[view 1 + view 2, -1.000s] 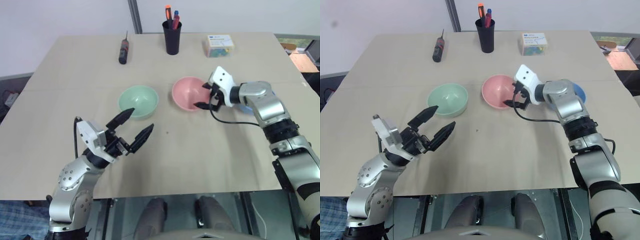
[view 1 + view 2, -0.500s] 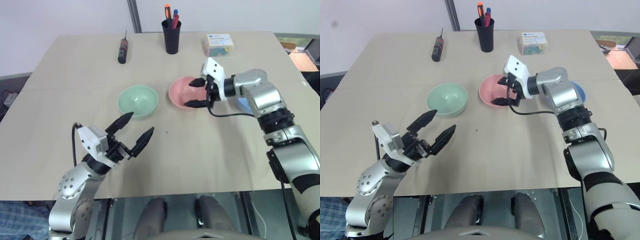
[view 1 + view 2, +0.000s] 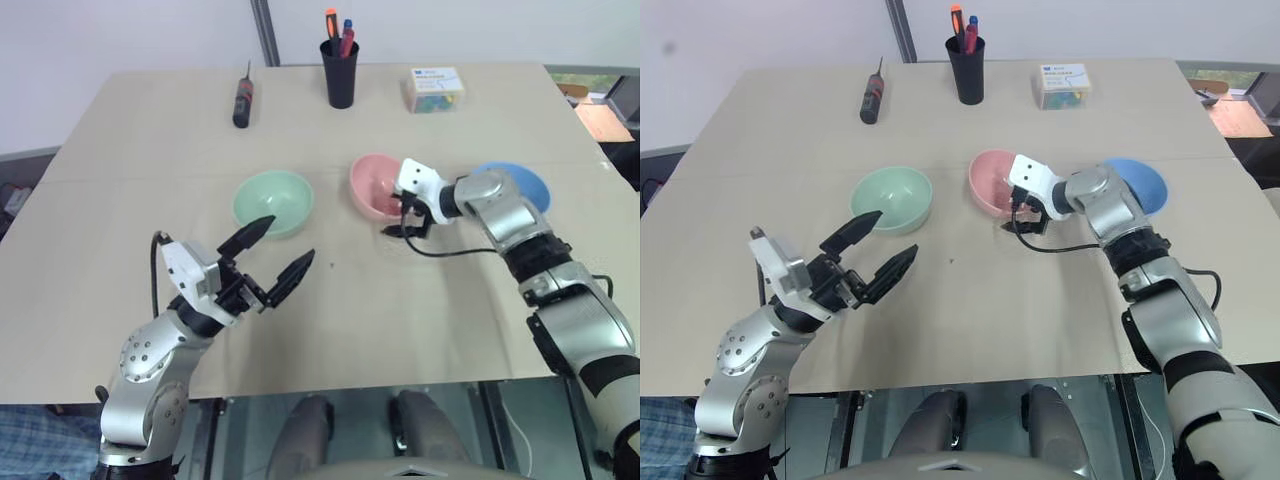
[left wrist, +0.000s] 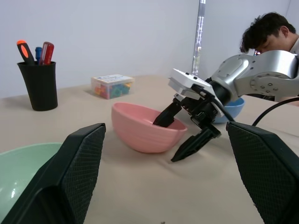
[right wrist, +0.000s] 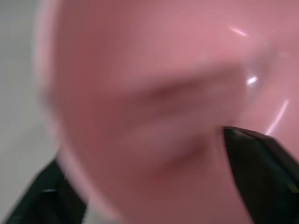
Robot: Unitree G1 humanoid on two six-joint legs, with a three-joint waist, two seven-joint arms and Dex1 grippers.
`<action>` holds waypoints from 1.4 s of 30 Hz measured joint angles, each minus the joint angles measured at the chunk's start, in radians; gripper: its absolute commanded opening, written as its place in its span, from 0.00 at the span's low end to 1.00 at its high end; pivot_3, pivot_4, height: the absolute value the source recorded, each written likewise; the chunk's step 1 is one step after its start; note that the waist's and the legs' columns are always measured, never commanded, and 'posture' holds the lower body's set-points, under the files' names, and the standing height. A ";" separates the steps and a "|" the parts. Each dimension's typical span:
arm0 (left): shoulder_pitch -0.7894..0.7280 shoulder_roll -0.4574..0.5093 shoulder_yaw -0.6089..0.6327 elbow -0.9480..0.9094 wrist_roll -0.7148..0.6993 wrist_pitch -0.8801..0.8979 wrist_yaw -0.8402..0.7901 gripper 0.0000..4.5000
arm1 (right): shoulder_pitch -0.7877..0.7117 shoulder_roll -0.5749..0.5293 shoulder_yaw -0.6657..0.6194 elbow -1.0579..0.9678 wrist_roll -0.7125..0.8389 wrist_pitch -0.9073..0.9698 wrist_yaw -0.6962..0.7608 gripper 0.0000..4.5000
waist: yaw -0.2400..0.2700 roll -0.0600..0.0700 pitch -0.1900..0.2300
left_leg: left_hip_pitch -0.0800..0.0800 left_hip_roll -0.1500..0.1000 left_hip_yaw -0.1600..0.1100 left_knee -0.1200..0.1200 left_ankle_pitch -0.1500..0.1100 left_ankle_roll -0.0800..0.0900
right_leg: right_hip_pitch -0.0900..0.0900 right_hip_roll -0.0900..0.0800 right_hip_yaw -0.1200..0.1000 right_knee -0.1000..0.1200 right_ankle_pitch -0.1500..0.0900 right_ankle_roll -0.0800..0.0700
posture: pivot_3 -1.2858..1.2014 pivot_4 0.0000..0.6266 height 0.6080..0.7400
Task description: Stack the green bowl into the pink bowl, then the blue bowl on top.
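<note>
Right tool [image 3: 398,216] at near rim of pink bowl [image 3: 374,182], one finger inside, the other outside and apart from the wall; not clamped. Left tool [image 3: 274,256] open wide, empty, above table [image 3: 120,150] just short of green bowl [image 3: 272,200]. Blue bowl [image 3: 520,180] right of pink, behind right forearm.

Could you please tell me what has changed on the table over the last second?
The right gripper dropped to straddle the pink bowl rim, one finger inside, one outside, still not clamped. The green bowl, blue bowl and open left gripper stayed put.
</note>
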 measured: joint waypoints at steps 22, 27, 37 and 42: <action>0.018 0.010 -0.012 0.011 0.002 0.001 -0.020 1.00 | 0.224 -0.237 0.071 -0.564 -0.120 -0.118 0.175 0.00 | 0.005 -0.004 -0.003 | -0.003 0.003 0.013 0.000 -0.001 0.002 | -0.009 0.003 0.015 0.004 0.002 0.002 | 0.52 0.24 1.00; 0.009 0.013 -0.016 0.015 0.002 -0.001 -0.027 1.00 | 0.352 -0.295 0.112 -0.821 -0.250 -0.131 0.148 0.00 | 0.001 -0.005 -0.003 | -0.003 0.003 0.013 0.001 -0.001 0.002 | -0.009 0.003 0.015 0.005 0.002 0.002 | 0.52 0.24 1.00; -0.031 0.026 -0.018 0.051 0.002 -0.001 -0.059 1.00 | 0.417 -0.212 0.131 -0.946 -0.276 -0.023 0.136 0.54 | 0.005 -0.005 -0.004 | -0.002 0.002 0.010 0.007 -0.001 0.002 | -0.007 0.004 0.012 0.008 0.002 0.002 | 0.52 0.24 1.00; -0.039 0.028 -0.027 0.053 0.003 0.003 -0.067 1.00 | 0.441 -0.179 0.086 -1.045 -0.142 0.194 0.200 0.98 | 0.005 -0.005 -0.004 | -0.002 0.002 0.008 0.007 -0.001 0.002 | -0.006 0.003 0.010 0.008 0.002 0.002 | 0.52 0.24 1.00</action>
